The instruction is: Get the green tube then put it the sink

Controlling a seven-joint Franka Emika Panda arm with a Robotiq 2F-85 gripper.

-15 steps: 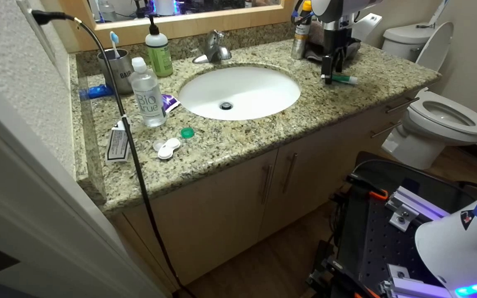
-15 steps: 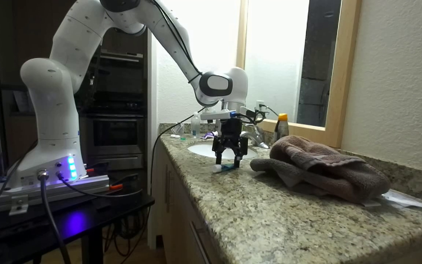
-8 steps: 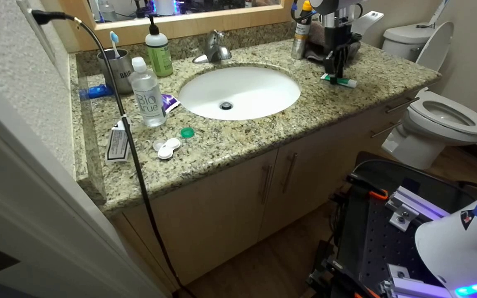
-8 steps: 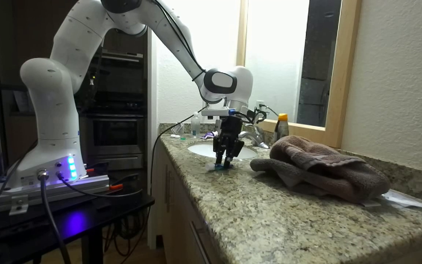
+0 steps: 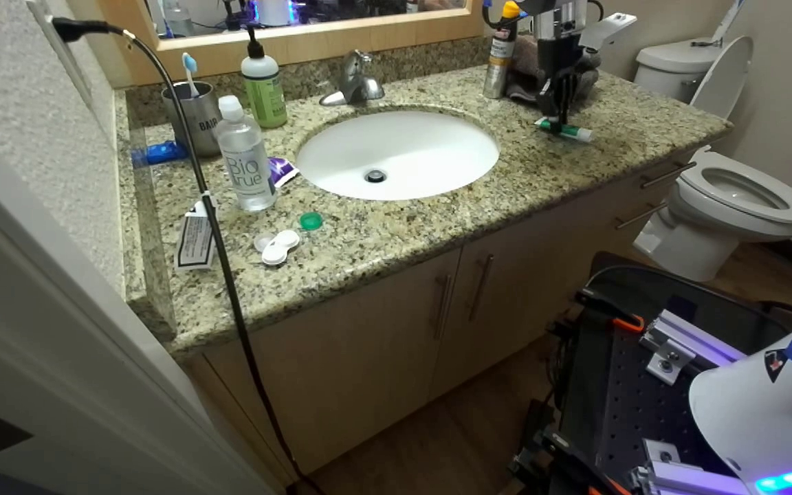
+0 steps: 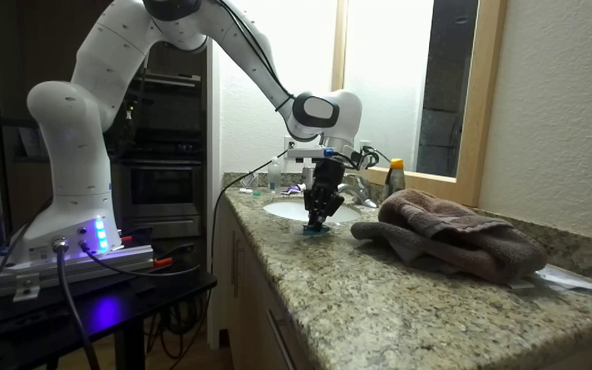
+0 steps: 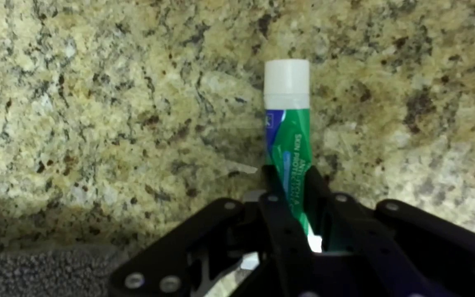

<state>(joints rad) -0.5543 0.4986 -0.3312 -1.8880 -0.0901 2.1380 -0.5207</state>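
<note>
In the wrist view the green tube (image 7: 299, 136) points its white cap away from me, and its body passes between the black fingers of my gripper (image 7: 291, 170). Both fingertips press its sides and pinch it narrower, so the gripper is shut on it; the tail end is partly hidden by the fingers. In both exterior views the tube (image 5: 577, 133) is at or just over the granite, to one side of the basin, with the gripper (image 6: 316, 226) tilted above it. The white oval sink (image 5: 437, 155) has a metal drain in its bottom.
A crumpled brown-grey towel (image 6: 445, 231) lies beside the gripper, near a yellow-capped can (image 5: 499, 58). The faucet (image 5: 356, 82) rises behind the basin. Beyond it stand a green soap bottle (image 5: 265, 93), a clear bottle (image 5: 245, 161) and a metal cup (image 5: 196, 124). A black cable (image 5: 207, 206) hangs in front.
The fingers have come together from wide apart onto the tube, and the gripper has tilted. Over the last half second, gripper and tube have risen slightly in both exterior views.
</note>
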